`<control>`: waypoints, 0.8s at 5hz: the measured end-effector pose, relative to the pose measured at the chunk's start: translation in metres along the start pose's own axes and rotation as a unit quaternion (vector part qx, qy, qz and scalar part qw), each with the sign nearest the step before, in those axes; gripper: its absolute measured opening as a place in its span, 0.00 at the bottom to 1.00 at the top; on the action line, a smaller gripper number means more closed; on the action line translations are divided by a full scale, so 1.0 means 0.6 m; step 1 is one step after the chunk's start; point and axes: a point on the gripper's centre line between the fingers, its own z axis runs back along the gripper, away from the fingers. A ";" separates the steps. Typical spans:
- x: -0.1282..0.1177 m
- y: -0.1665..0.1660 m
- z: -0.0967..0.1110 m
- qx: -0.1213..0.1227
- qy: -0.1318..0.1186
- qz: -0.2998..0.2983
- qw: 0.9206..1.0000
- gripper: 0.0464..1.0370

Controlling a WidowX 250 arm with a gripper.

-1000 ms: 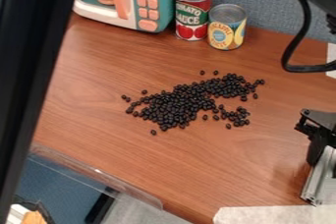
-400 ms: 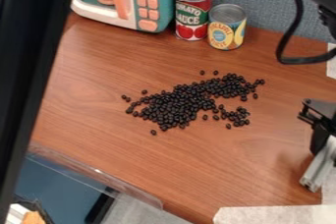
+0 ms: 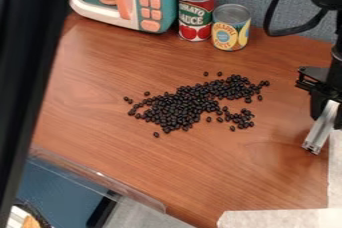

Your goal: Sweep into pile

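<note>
Right edge now, the black 2-finger hand (image 3: 326,113) is clamped on 1 long, pale-grey bar (image 3: 318,133), its lower end slanting left! Mid-bench (image 3: 167,169), small black beans (image 3: 179,108) spread lengthwise, lower left to upper right.

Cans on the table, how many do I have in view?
2. The red-labelled can stands beside the toy microwave; the yellow-labelled can stands next to it, on the side away from the microwave.
</note>
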 end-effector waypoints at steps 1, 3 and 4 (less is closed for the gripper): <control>0.024 0.022 -0.009 0.010 -0.003 0.032 0.999 0.33; 0.052 0.068 -0.021 0.030 0.004 0.132 0.991 0.33; 0.058 0.094 -0.020 0.035 -0.003 0.174 0.984 0.33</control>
